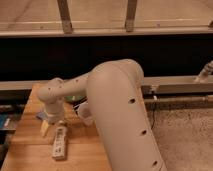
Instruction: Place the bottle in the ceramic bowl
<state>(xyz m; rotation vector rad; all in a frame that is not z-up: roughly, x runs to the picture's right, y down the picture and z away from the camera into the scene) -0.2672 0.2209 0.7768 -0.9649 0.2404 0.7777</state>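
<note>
1. On the pale wooden table [27,150], the small slim plastic bottle [60,142] with its pale printed label lies flat, apart from the bowl.
2. Just beside the bottle's far end hangs the cream two-finger gripper [50,124], jaws apart and holding nothing.
3. Behind the bulky cream robot arm [120,110], a green sliver, probably the dark green ceramic bowl [74,96], shows beside a translucent whitish plastic cup [85,112].

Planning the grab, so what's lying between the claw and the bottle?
Nothing shows there. In the camera view the claw hangs just beyond the bottle's upper end, with only a sliver of bare wooden table between them.
</note>
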